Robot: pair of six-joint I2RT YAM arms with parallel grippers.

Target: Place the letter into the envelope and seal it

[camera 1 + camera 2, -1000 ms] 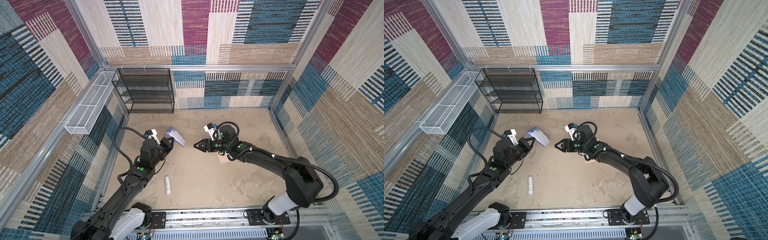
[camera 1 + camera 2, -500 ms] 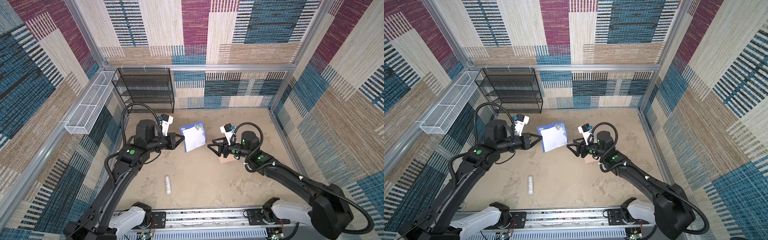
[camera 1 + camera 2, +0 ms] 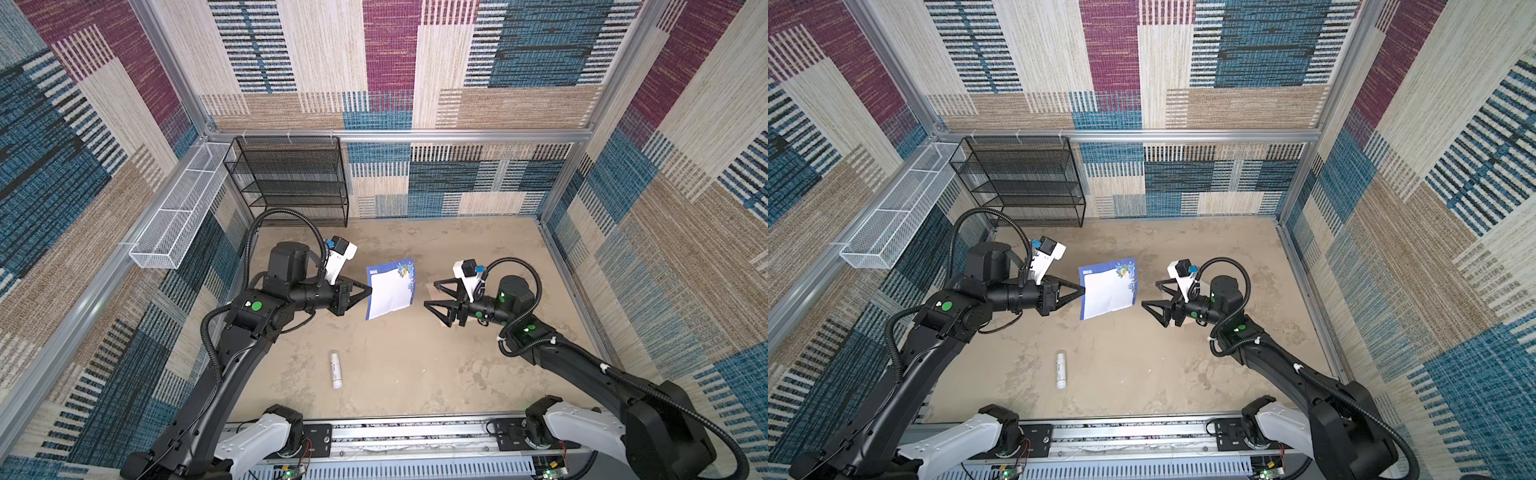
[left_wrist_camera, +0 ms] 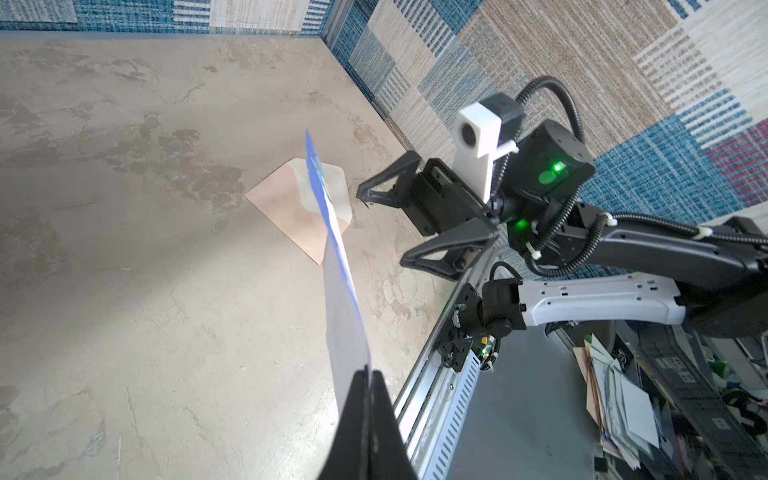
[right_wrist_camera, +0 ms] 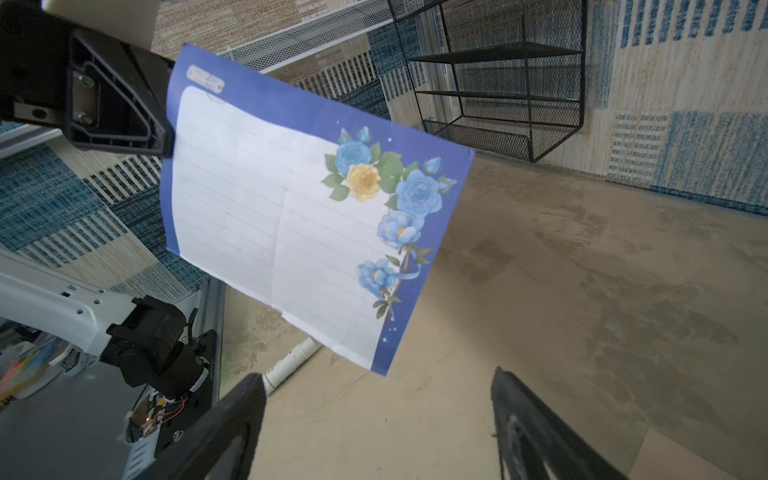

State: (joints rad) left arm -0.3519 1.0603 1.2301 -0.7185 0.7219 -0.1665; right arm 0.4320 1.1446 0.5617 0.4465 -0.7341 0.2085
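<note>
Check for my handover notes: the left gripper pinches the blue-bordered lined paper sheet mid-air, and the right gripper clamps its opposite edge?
No: the right gripper is open, clear of the blue-bordered lined paper sheet, as the left wrist view shows. The left gripper does pinch it mid-air.

Letter: thin paper, matt, creased down the middle, printed blue border.
Envelope: matt peach paper, cream lining.
Surface: mottled tan, matt, slightly rough, plaster-like.
Left hand: black matt plastic.
Rack: black metal mesh.
Wall basket: white-coated wire mesh.
Walls: coarse woven cloth.
Tube: white, smooth, probably plastic; too small to be sure.
</note>
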